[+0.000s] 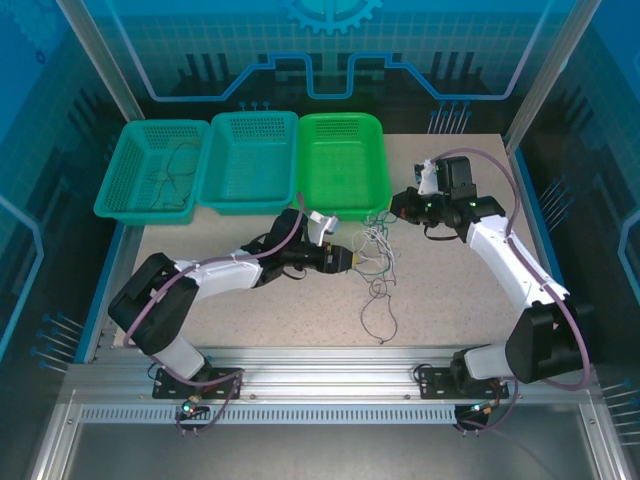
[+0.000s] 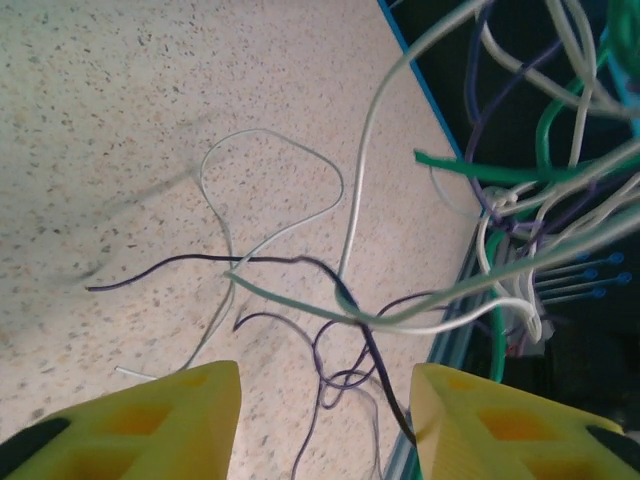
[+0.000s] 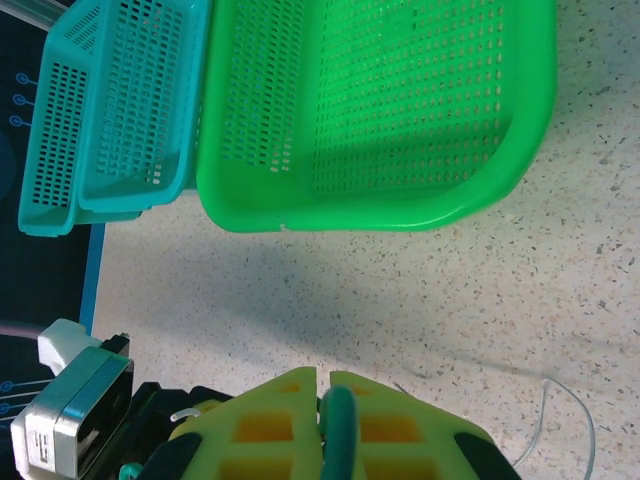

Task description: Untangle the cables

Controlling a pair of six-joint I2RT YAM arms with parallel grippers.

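At the upper left of the top view a teal basket (image 1: 122, 185) holds a thin dark wire (image 1: 170, 165). A second teal basket (image 1: 250, 195) stands just right of it and a green basket (image 1: 342, 200) right of that, all three side by side along the far edge of the speckled surface (image 1: 450, 310). Below the green basket the left pincer (image 1: 352, 260) lies low, pointing right at the cables (image 1: 378, 252). These form a loose tangle of pale, dark and greenish strands near the middle of the surface, with one dark strand trailing toward the bottom of the frame. In the left wrist view its yellow fingers (image 2: 150, 425) stand wide apart and grip nothing, with strands lying between and beyond them. Right of the tangle, the right pincer (image 3: 322, 388) is closed, its yellow fingers pinching a greenish cable (image 3: 340, 430).
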